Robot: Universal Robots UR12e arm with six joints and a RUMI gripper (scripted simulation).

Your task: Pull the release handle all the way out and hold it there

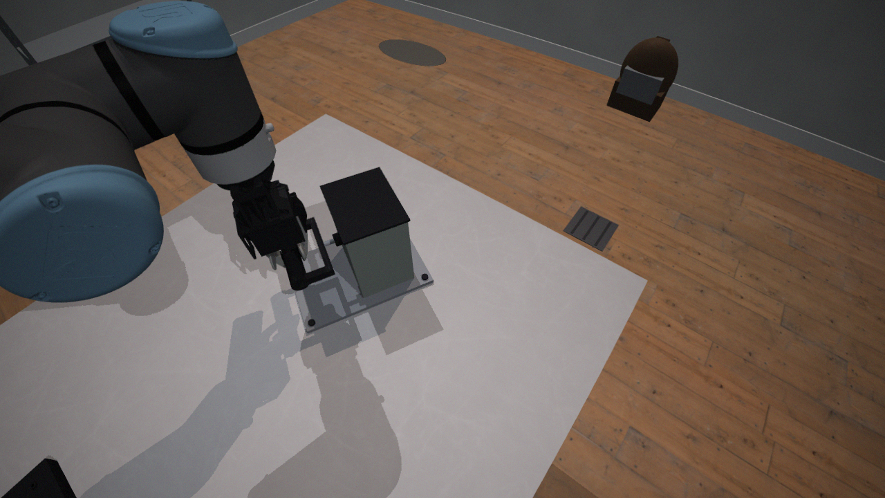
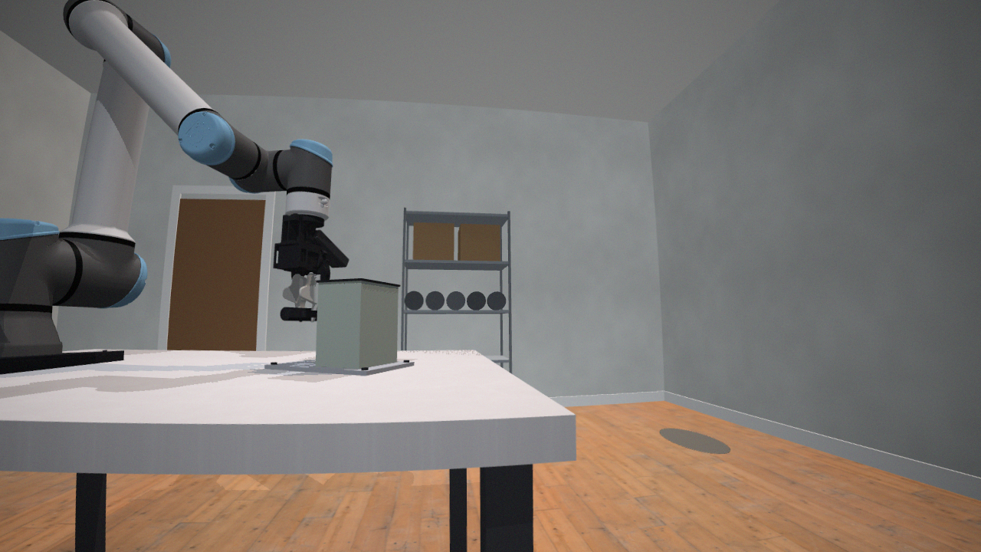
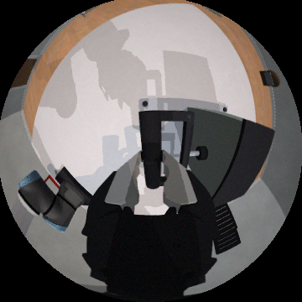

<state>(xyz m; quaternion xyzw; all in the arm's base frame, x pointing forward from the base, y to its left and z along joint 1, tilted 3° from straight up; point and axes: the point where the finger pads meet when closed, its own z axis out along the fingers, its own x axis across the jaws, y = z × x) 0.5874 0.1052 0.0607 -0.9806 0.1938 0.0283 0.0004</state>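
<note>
A grey-green box (image 1: 377,256) (image 2: 356,322) (image 3: 218,147) with a black top stands on a metal base plate (image 1: 395,292) (image 2: 391,366) (image 3: 168,103) on the white table (image 1: 464,346) (image 2: 274,405). A black D-shaped release handle (image 1: 303,272) (image 2: 296,313) (image 3: 151,138) sticks out of the box's side on a short rod. My gripper (image 1: 290,254) (image 2: 301,296) (image 3: 152,151) comes down from above and is shut on the handle's thick black grip bar, both light fingers pressing its sides. The handle sits close to the box.
The arm's base block (image 2: 61,360) stands at the table's left end. A shelf rack (image 2: 456,281) with boxes and a brown door (image 2: 215,274) are at the back wall. A dark welding helmet (image 1: 646,77), a floor vent (image 1: 590,227) and a round floor patch (image 1: 411,52) lie beyond the table.
</note>
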